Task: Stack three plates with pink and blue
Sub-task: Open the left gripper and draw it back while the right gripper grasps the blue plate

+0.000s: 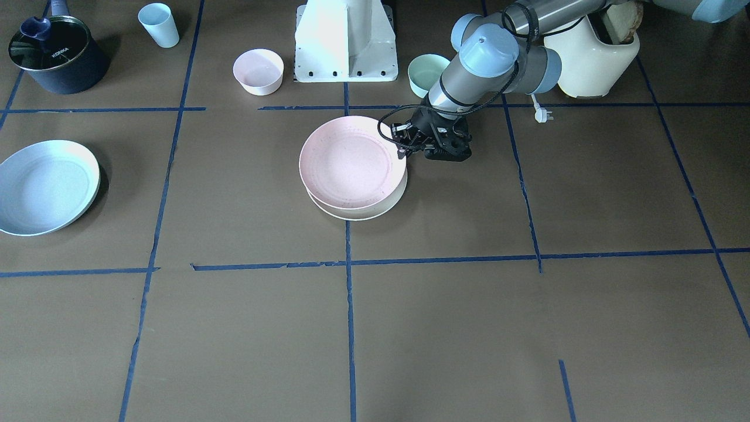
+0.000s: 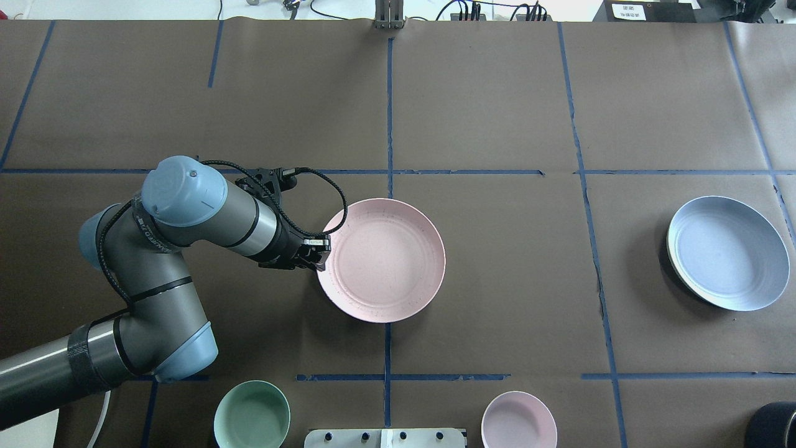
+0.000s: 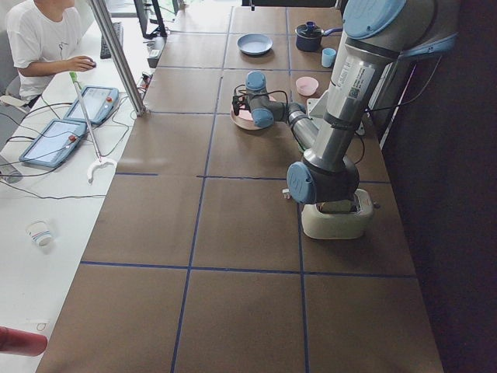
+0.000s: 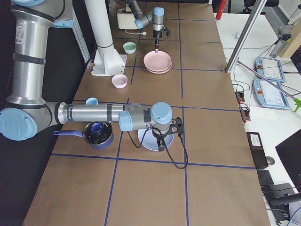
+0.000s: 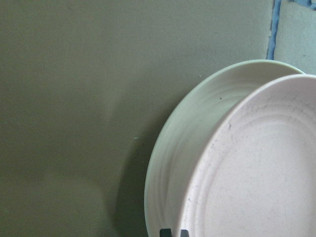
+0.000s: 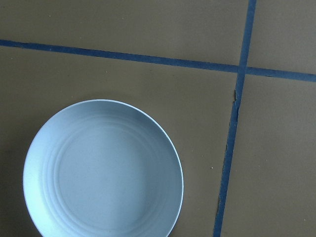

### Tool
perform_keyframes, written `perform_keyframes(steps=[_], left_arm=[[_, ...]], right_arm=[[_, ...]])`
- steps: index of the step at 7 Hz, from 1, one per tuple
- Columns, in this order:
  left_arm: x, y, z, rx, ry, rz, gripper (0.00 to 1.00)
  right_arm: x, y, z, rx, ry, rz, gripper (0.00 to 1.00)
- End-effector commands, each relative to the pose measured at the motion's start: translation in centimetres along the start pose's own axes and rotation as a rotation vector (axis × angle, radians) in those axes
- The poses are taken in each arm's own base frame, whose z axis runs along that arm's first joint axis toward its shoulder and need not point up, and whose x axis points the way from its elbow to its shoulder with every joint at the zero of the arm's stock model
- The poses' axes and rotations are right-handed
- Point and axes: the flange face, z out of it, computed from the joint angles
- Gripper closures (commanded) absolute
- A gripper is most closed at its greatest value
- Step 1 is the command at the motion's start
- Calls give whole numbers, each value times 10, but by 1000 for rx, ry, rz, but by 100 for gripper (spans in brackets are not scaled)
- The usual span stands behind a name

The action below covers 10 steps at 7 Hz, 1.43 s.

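The pale pink plate [image 1: 345,161] lies slightly offset and tilted on the cream plate [image 1: 375,210] at the table's middle. My left gripper [image 1: 405,151] is at the pink plate's rim on the robot's left side and is shut on it. The left wrist view shows the pink plate [image 5: 256,173] over the cream one [image 5: 182,143]. The light blue plate [image 1: 44,187] lies alone far to the robot's right and is at the lower left of the right wrist view [image 6: 103,173]. My right gripper [image 4: 161,143] hangs above it; the gripper is open.
Near the robot's base [image 1: 345,41] stand a small pink bowl [image 1: 258,71] and a mint bowl [image 1: 426,73]. A dark pot [image 1: 55,55] and a light blue cup [image 1: 159,24] are at the robot's right. A cream toaster [image 1: 592,55] is at its left.
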Motion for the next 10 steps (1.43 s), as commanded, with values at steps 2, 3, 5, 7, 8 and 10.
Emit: perform_keyframes(steps=[2, 3, 5, 7, 8, 10], left_arm=[[4, 1, -8, 8, 15, 4, 0], [14, -4, -35, 37, 56, 9, 0], [15, -16, -76, 84, 98, -33, 0], [15, -18, -81, 91, 103, -42, 0], [15, -20, -83, 95, 103, -54, 0], [11, -17, -88, 96, 105, -53, 0]], right_arm=[[-5, 3, 13, -32, -49, -2, 0], [-16, 2, 28, -67, -46, 53, 0], [-28, 14, 49, -63, -32, 15, 0], [-18, 26, 83, -46, 38, 16, 1], [8, 34, 108, -42, 39, 15, 2], [4, 39, 136, 12, 7, 104, 4]])
